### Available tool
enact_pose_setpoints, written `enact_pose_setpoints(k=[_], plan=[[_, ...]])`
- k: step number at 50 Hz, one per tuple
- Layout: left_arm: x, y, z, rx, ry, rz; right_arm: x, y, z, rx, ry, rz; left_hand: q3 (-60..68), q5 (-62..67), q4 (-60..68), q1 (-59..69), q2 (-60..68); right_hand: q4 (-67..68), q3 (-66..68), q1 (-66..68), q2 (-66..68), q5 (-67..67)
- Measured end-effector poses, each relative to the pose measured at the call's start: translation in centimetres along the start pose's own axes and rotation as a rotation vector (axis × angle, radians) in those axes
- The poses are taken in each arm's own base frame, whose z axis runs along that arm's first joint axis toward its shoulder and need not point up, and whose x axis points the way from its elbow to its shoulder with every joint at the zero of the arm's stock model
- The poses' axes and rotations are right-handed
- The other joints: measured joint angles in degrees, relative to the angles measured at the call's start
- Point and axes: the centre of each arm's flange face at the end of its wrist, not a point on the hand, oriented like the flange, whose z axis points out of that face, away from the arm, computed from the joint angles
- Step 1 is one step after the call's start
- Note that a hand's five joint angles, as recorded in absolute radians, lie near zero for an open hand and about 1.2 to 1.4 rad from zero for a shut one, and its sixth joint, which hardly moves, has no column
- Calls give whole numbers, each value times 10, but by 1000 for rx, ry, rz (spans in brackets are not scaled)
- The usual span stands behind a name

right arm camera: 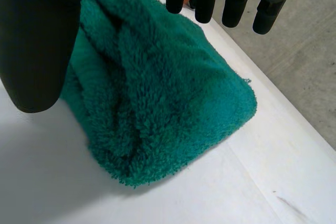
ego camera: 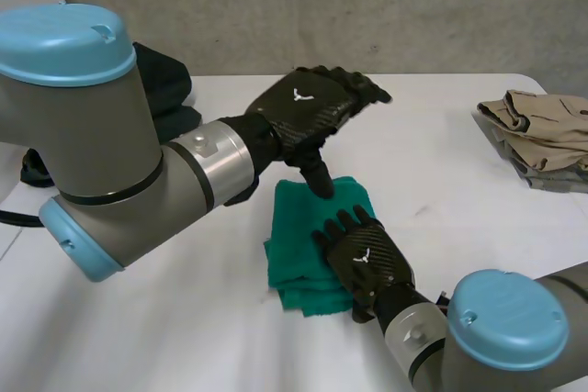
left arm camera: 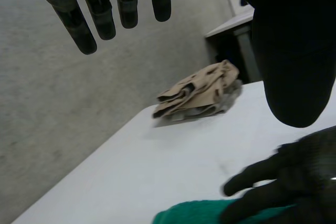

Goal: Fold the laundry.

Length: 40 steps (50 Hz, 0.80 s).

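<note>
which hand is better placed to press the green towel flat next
Probably the right: the right hand lies open on the near part of the green towel, while the left hand hovers above its far edge.

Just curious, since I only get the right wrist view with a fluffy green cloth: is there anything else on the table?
Observer: Yes, a folded tan garment lies at the table's far right, apart from the green towel.
Operator: Where is the other arm?
Observer: The left robot hand hovers over the towel's far edge, fingers straight, thumb pointing down.
Operator: More laundry?
Observer: A dark garment lies at the far left.
</note>
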Motion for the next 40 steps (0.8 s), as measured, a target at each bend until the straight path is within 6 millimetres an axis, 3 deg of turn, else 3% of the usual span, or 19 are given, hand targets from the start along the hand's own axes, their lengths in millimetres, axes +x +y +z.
enact_pose_setpoints(k=[10,13,18,25,31,34,40], plan=[[6,1,-4,-12,38,-12,0,7,27,75,60,-10,-4,0,-3,-2,-3,29,30,25,29,24],[6,1,-6,-14,34,-12,3,4,34,99,73,-8,-4,0,-3,-2,-3,151,155,151,152,125],[8,-2,-8,-7,31,-8,8,-6,44,143,84,0,-4,0,-3,-2,-3,507,511,482,517,469],[7,-9,-10,11,26,2,32,-16,62,185,131,9,-4,0,-3,-2,-3,562,554,484,547,507],[5,-21,-12,47,18,20,82,-40,82,277,242,4,-4,0,-3,-2,-3,563,554,484,547,507],[4,-30,-14,75,12,34,125,-59,88,347,337,-7,-4,0,-3,-2,-3,563,554,484,547,507],[2,-50,-18,135,1,52,233,-87,84,470,570,-16,-4,0,-3,-2,-3,563,554,484,547,507]])
